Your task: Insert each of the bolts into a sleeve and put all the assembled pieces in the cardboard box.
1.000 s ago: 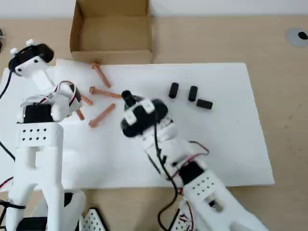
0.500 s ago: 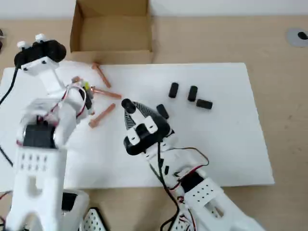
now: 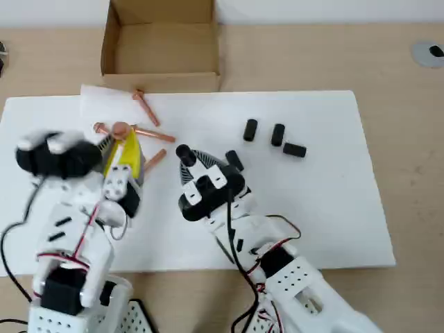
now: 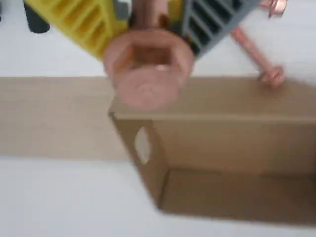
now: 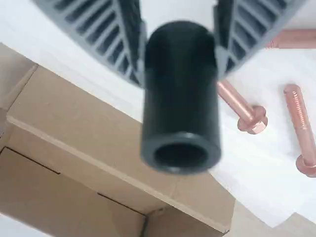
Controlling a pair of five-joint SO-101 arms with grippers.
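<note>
While the left gripper (image 4: 148, 17) pinches a bolt (image 4: 147, 69), the right gripper (image 5: 180, 47) clamps a sleeve (image 5: 181, 103)

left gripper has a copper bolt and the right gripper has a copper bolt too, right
Not quite. The left gripper does hold a copper bolt, but the right gripper holds a black sleeve, not a bolt. The right wrist view shows the sleeve clamped in it.
</note>
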